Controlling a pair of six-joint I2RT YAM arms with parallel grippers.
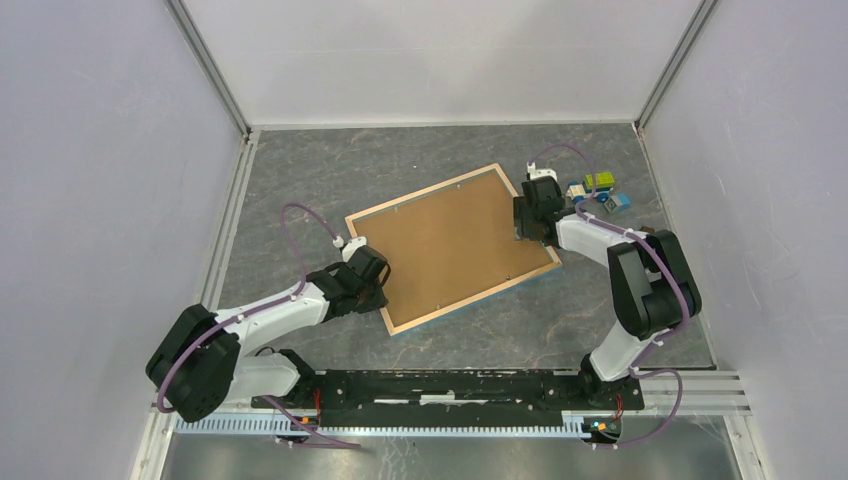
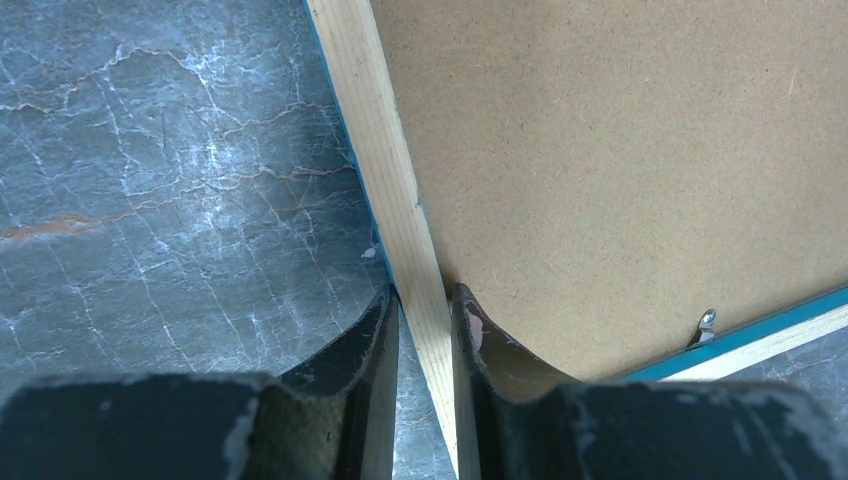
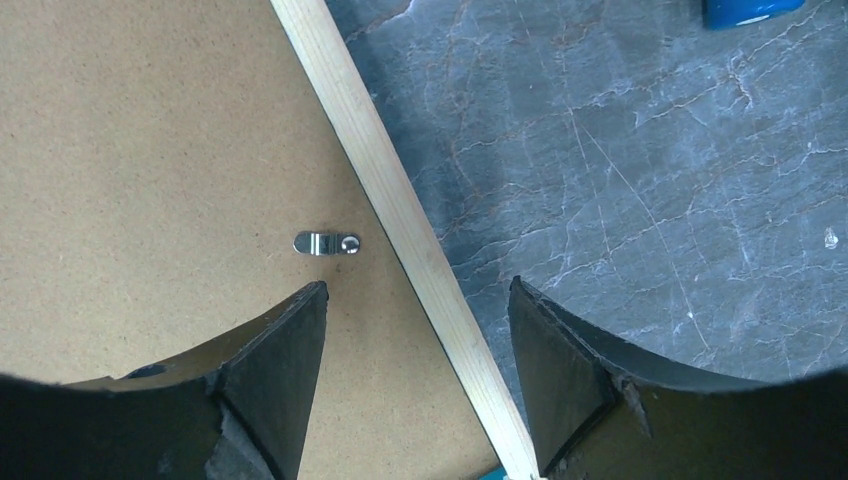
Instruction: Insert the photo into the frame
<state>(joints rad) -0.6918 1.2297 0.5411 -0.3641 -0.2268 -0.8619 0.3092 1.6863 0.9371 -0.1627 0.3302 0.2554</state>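
Frame (image 2: pixel 385 180) on table (image 1: pixel 300 180), blocks (image 1: pixel 600 190) right

Lab robot cell: white panel walls (image 1: pixel 100 150), grey marbled tabletop (image 1: pixel 300 170).

Bare bench (image 1: pixel 330 170) lies open beyond the frame (image 1: pixel 422 190) and along its near edge. Just right of the frame, toy blocks (image 1: pixel 600 190) crowd the passage. The left pincer (image 2: pixel 425 300) clamps the frame's left rim, and the right pincer (image 3: pixel 415 290) straddles its right rim, jaws apart.

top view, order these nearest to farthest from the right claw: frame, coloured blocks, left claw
1. frame, right rim inside the right claw
2. coloured blocks, just to its right
3. left claw, on the frame's opposite left rim
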